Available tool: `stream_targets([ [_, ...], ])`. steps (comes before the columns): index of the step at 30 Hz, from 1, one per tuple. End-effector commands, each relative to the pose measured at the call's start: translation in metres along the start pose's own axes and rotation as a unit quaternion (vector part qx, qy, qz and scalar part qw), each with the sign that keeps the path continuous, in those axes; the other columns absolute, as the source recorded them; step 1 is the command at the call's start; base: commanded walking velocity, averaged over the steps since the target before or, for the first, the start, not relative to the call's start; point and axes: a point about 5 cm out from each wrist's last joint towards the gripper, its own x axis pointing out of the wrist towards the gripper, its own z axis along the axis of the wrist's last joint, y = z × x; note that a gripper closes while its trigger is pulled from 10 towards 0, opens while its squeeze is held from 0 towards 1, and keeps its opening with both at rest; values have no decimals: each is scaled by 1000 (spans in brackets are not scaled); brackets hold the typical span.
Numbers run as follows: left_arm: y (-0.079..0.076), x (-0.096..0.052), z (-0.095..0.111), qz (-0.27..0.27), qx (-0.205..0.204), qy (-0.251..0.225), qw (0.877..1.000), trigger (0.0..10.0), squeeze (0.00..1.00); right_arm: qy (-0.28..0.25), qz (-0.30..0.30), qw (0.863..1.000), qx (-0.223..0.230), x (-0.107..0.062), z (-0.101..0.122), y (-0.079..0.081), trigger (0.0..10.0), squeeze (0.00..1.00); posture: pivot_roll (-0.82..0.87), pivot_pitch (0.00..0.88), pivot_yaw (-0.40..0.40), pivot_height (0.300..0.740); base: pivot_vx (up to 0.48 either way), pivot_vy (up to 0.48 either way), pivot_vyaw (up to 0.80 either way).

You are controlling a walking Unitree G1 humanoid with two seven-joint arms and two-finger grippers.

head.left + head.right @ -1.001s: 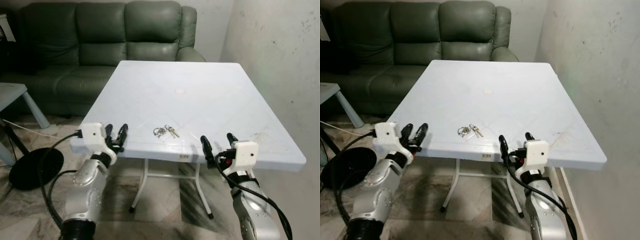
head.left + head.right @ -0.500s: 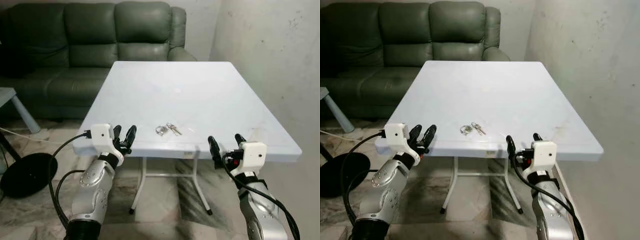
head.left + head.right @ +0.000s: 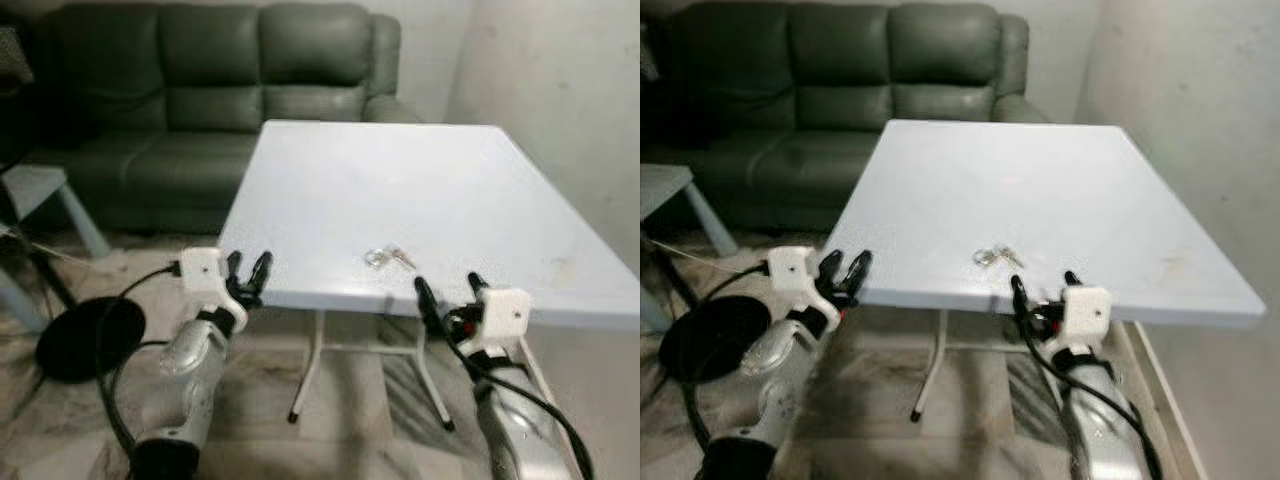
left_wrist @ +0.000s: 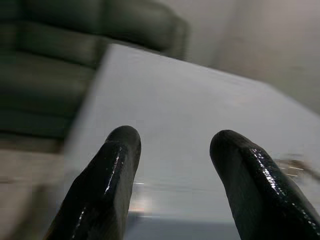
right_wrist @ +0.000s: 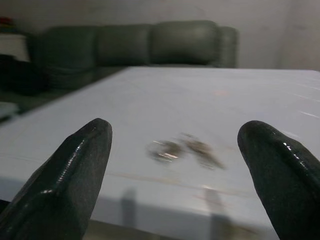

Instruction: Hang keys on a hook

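A small bunch of keys point(image 3: 388, 258) lies on the white table point(image 3: 420, 190) close to its front edge, also blurred in the right wrist view as the keys point(image 5: 182, 148). My right gripper point(image 3: 448, 291) is open, held just in front of the table edge, a little right of the keys. My left gripper point(image 3: 250, 272) is open at the table's front left corner, well left of the keys. Its fingers point(image 4: 107, 175) frame the tabletop in the left wrist view. No hook can be made out.
A dark green sofa point(image 3: 210, 90) stands behind the table. A pale wall point(image 3: 570, 90) runs along the right. A round black base point(image 3: 85, 335) with cables lies on the floor at left, beside a light side table point(image 3: 35, 190). The table's legs point(image 3: 310, 370) stand on the tiled floor.
The whole picture has shifted right and blurred, so the camera has moved. Both grippers keep their open stance before the table edge; the keys lie where they were.
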Motion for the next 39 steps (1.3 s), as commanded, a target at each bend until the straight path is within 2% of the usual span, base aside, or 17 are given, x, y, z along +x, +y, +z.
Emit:
stream_targets([
  [1,-9,4,0,-7,-3,3,1000,10000,0,-1,-10,1000,-7,-2,3,-9,10000,0,144,0,7,736,0,0,0],
  [18,-12,3,-2,-18,-11,8,1000,10000,0,6,-3,1000,-9,-1,2,-7,10000,0,145,0,10,736,0,0,0],
  [39,-18,4,-1,-33,-2,8,999,10000,0,7,47,999,-19,3,5,5,10000,0,149,0,11,736,296,0,0],
])
